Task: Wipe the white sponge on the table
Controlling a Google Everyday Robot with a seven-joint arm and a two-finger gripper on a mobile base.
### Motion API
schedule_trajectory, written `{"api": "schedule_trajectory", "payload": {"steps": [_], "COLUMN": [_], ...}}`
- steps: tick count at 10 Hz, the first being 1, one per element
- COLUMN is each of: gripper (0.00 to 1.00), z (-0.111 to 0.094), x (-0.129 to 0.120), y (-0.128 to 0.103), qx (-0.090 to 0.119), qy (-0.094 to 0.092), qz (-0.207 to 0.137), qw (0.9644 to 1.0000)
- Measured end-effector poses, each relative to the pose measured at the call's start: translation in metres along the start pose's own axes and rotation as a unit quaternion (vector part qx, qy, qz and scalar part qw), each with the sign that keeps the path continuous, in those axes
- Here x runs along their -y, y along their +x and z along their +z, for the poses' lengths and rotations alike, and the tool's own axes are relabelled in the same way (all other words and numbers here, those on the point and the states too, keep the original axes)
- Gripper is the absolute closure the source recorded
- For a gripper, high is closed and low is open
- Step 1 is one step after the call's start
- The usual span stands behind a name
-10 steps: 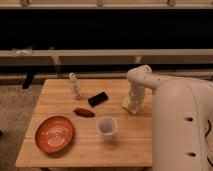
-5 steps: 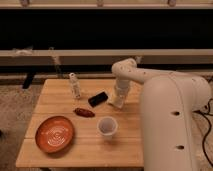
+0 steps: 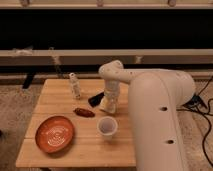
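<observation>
The light wooden table (image 3: 60,102) fills the lower left of the camera view. The white sponge (image 3: 106,106) shows as a small cream block on the table top near the middle, just right of a black rectangular device (image 3: 95,99). My gripper (image 3: 108,101) points down onto the sponge from above, at the end of the big white arm (image 3: 150,100) that reaches in from the right. The arm hides the table's right side.
A white-grey cup (image 3: 107,126) stands just in front of the sponge. An orange plate (image 3: 55,134) lies at front left. A red-brown oblong item (image 3: 84,112) lies left of the cup. A small white bottle (image 3: 75,86) stands at the back.
The gripper and the sponge under it have slid leftward across the table, from the right part to the middle beside the black device. The other items have not moved.
</observation>
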Motion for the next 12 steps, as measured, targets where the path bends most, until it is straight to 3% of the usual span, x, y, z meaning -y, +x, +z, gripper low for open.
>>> {"api": "schedule_trajectory", "payload": {"steps": [4, 7, 10, 12], "gripper": [1.00, 1.00, 1.00, 1.00], "z": [0.006, 0.011, 0.018, 0.021], "x": [0.018, 0.055, 0.101, 0.138], "y": [0.045, 0.085, 0.110, 0.109], "qx": [-0.029, -0.049, -0.072, -0.084], "qy": [0.011, 0.022, 0.040, 0.054], "qz": [0.032, 0.084, 0.147, 0.195], "qw": [0.9990, 0.9950, 0.9857, 0.9758]}}
